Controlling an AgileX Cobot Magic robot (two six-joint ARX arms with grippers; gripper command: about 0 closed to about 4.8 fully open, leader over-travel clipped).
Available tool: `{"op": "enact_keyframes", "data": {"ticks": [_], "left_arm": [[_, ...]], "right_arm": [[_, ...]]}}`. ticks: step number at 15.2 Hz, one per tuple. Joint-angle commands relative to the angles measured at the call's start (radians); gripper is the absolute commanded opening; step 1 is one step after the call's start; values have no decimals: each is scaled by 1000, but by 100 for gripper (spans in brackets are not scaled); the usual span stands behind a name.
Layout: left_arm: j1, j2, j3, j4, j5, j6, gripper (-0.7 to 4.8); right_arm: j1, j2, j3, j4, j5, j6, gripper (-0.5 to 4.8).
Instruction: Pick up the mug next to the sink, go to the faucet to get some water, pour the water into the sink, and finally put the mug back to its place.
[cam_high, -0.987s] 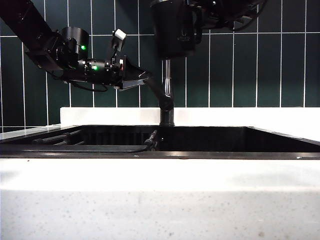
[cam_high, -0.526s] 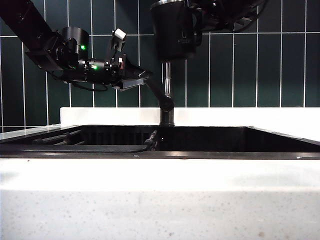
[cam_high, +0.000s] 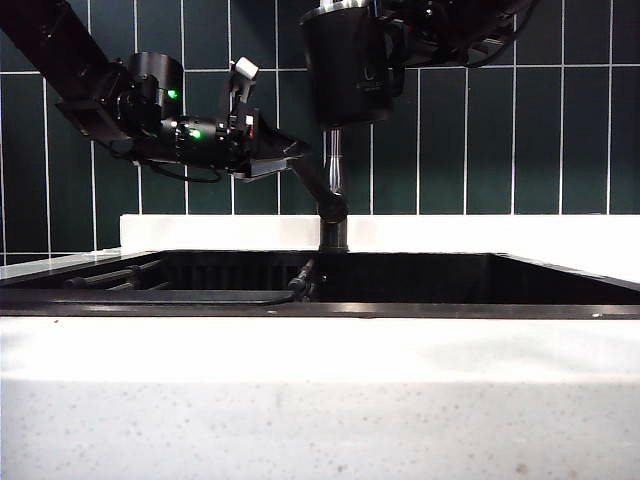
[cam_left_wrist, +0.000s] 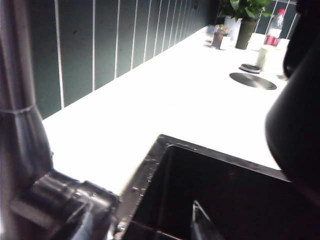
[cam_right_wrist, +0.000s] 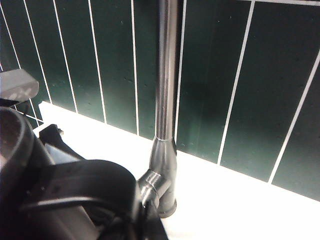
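Clearly, at top centre my right gripper (cam_high: 400, 40) pinched the matte black silver-rimmed mug (cam_high: 348, 62) by its handle, above the slim dark grey faucet (cam_high: 334, 185). At upper left my left gripper (cam_high: 275, 155) stood spread at the lever. I judged that an overhard lever push might splash water beyond the black rectangular sink (cam_high: 420, 275).

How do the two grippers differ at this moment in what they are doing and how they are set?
The right gripper is closed on the mug by its handle, held high in front of the faucet; the left gripper holds nothing, its jaws half open at the faucet's slanted lever. The right sits near the top of the exterior view; the left lower, reaching in from the left. Both hang above the sink.
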Motion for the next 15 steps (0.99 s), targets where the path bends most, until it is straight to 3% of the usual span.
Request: {"op": "enact_keyframes", "data": {"ticks": [1,6,11,15], "left_arm": [[0,-6,5,14,-164,76,246],[-1,-6,5,14,-191,78,246],[-6,-6,5,13,-460,117,245],[-6,-29,5,-29,-492,115,241]], "right_arm": [[2,-10,9,37,-10,10,21],[2,-10,8,25,-12,9,21],[2,-10,8,19,-12,9,21],[2,-10,8,19,-12,3,21]]}}
